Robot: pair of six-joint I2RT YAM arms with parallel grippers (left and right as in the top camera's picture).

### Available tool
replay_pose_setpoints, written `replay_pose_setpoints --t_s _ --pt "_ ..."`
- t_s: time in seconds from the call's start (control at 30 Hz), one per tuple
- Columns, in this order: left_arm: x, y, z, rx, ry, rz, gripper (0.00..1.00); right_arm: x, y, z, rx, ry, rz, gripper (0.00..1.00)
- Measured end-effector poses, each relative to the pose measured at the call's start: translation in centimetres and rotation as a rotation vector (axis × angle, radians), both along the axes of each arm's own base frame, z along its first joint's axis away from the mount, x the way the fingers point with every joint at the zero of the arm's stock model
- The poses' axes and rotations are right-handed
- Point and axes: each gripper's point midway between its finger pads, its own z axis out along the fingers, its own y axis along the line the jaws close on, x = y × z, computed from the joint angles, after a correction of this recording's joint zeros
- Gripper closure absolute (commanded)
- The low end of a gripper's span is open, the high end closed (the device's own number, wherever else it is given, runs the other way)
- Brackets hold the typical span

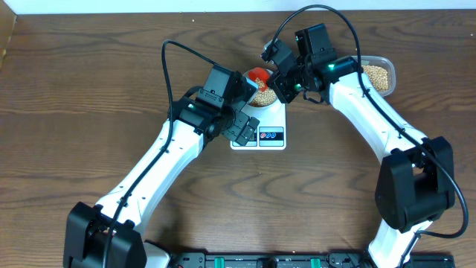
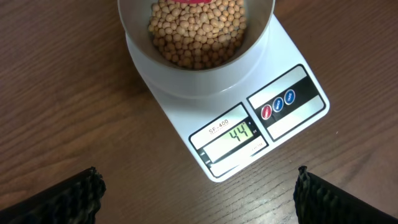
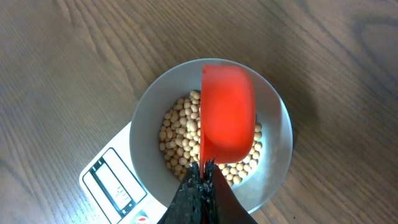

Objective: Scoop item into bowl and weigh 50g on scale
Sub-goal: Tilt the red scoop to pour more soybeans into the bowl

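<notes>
- Far left, the wooden table [image 1: 74,112] runs out as wide open wood, all the way to its left edge and to the back edge at the top of the overhead view.
- Here's the left gripper [image 2: 198,196], hovering over the front edge of the scale. Its jaws are spread wide and hold nothing, with one black fingertip [image 2: 81,196] low in each corner of the wrist view.
- The scale [image 2: 180,115] lies flat on the wood square to the table, all four edges open to reach, and its display [image 2: 231,138] reads 44.
- The bowl [image 2: 205,78] sits on the back half of the scale, its rim inside the platform's left edge.
- The beans [image 2: 199,31] lie heaped in the bottom of the bowl, well below its rim.
- A red scoop [image 3: 227,106] hangs over the middle of the bowl, inside the rim line; I cannot tell whether it touches the beans.
- The right gripper [image 3: 200,186] is clamped tight on the scoop's handle at the bowl's near rim.
- Far right, a clear tub [image 1: 390,74] with more beans stands near the back edge, partly under the right arm.
</notes>
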Motion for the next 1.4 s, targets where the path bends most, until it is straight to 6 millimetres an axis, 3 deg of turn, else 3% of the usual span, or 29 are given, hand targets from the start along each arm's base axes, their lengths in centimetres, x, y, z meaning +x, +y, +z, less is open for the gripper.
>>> replay_pose_setpoints --t_s 1.4 --pt "0.00 0.00 0.00 0.000 0.000 0.000 0.00 0.15 0.04 0.49 -0.050 -0.107 0.120 0.99"
